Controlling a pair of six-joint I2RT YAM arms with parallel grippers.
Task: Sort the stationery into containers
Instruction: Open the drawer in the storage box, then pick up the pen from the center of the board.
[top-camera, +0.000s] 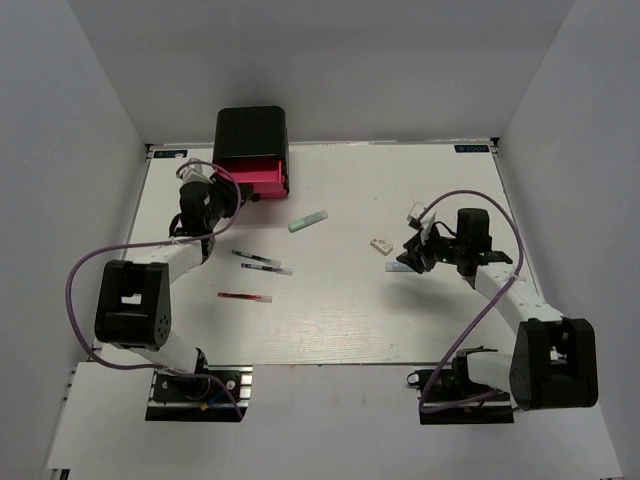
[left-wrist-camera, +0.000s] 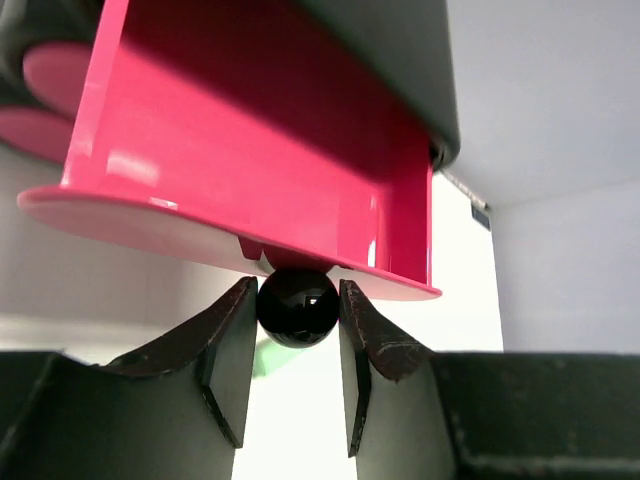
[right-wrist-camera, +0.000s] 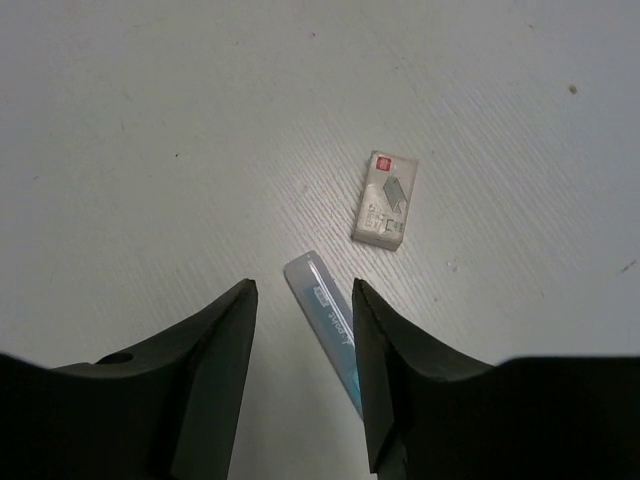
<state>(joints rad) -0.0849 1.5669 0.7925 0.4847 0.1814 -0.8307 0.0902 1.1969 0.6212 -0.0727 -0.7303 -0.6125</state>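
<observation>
The black cabinet stands at the back left with one pink-red drawer pulled out. My left gripper is opening around that drawer's black knob, with a finger against each side of it. A mint-green bar, two dark pens and a red pen lie on the table. My right gripper is open and low over a light-blue bar, which lies between the fingers close to the right one. A white eraser lies just beyond it.
The white table is walled in by grey panels at the back and on both sides. The other drawers are hidden under the open one. Purple cables loop beside both arms.
</observation>
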